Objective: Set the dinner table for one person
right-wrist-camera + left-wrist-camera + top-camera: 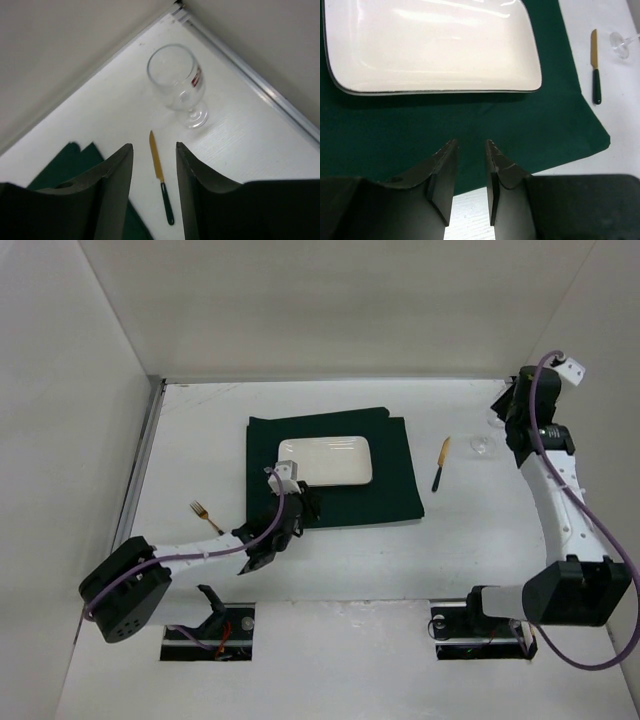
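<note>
The dinner table (200, 430) is a white tabletop. On it lies a dark green mat (390, 480) with a white rectangular plate (325, 462) on its far half. My left gripper (308, 503) hovers over the mat's near edge, open and empty; in the left wrist view (471, 145) the plate (430, 45) lies just ahead. A gold knife with a dark handle (441, 464) lies right of the mat, a clear stemmed glass (482, 443) beyond it. My right gripper (503, 412) is raised, open and empty (154, 147), above the knife (161, 175) and the glass (175, 80).
A gold fork (205, 512) lies on the table left of the mat, near the left arm. Metal side rails (140, 470) and white walls enclose the table. The glass stands upright near the far right corner rail (250, 80).
</note>
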Action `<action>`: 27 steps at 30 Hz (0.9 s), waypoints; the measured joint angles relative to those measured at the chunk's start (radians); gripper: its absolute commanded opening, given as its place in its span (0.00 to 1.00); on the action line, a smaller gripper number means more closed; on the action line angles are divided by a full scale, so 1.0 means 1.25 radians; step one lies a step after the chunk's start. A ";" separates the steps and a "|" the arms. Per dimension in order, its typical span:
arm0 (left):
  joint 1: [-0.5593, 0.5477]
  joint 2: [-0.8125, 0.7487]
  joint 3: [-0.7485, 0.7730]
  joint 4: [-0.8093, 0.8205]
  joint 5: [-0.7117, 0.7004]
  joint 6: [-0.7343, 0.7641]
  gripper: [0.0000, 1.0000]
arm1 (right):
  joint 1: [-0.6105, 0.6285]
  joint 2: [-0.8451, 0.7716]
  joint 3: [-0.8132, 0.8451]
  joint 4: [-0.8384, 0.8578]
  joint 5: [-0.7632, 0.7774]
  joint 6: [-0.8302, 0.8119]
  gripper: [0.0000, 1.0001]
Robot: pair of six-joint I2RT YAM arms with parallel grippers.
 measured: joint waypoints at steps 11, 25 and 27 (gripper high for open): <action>-0.014 0.000 -0.013 0.071 -0.004 0.053 0.29 | -0.106 0.213 0.219 -0.054 0.025 -0.031 0.48; -0.041 0.006 -0.029 0.114 -0.021 0.088 0.30 | -0.130 0.350 0.264 -0.080 0.013 -0.055 0.42; -0.041 0.008 -0.029 0.115 -0.023 0.090 0.30 | -0.130 0.360 0.265 -0.080 0.009 -0.055 0.38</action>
